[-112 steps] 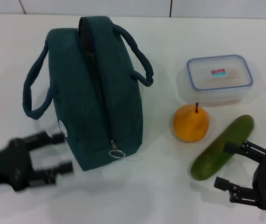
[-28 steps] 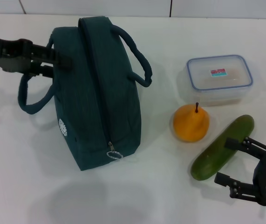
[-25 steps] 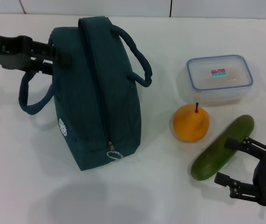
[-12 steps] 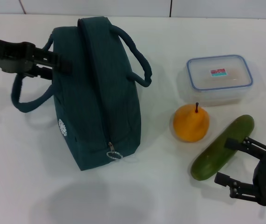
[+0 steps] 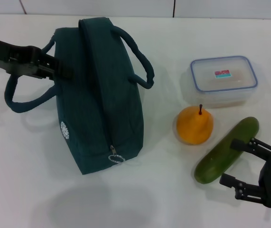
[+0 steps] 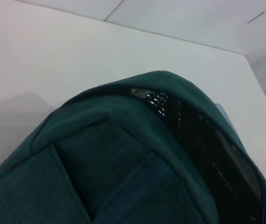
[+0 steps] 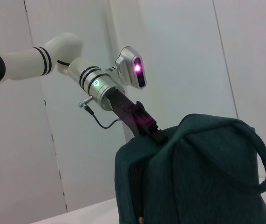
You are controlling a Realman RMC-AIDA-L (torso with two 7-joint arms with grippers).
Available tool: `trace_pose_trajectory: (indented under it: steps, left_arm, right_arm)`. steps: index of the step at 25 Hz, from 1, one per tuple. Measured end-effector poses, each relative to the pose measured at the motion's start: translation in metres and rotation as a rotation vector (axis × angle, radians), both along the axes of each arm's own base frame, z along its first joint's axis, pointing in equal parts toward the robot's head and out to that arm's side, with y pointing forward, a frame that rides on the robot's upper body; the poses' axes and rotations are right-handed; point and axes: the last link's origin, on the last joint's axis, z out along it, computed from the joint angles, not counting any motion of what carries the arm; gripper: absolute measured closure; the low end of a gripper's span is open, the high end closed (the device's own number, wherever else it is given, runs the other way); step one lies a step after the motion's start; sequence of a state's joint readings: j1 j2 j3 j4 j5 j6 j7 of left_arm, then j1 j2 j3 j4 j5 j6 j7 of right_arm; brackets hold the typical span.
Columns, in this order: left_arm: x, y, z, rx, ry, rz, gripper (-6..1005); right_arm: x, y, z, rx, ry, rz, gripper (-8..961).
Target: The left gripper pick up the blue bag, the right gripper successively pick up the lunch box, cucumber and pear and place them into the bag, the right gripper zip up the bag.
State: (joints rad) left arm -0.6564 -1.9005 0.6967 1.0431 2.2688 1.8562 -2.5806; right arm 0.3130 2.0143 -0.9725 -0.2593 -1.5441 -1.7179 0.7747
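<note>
From my feed, the left gripper (image 5: 59, 67) is closing at the top edge of the blue bag (image 5: 99, 95), which stands on the table (image 5: 21, 180). Rightward sit the pear (image 5: 194, 125), the lunch box (image 5: 223, 77) behind it, then the cucumber (image 5: 226, 149). My right gripper (image 5: 242, 164) hovers spread wide and empty beside the cucumber.

No readable words or numbers are showing anywhere. The blue bag (image 5: 99, 90) is carrying a small round white logo (image 5: 65, 131) low on its side panel, but its pattern is too small to make out as letters. The lunch box (image 5: 223, 78) is wearing a little red-and-teal sticker (image 5: 223, 74) on its lid, and any print on it is too small to read.
</note>
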Motion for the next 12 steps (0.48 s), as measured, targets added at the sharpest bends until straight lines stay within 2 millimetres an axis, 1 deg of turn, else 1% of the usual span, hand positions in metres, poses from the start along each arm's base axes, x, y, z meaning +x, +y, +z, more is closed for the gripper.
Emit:
trace_pose_trajectory:
  steps: [11,12]
  left_arm:
    - [-0.0017,0.0001,-0.0005,0.007,0.004,-0.022,908]
    - [-0.0021,0.0003,0.0002,0.008,0.001,-0.015,913]
  right_arm:
    - [0.0004,-0.0002,0.0003,0.002,0.001,-0.002,95]
    - [0.0004,-0.0002,0.0003,0.002,0.001,-0.002,95]
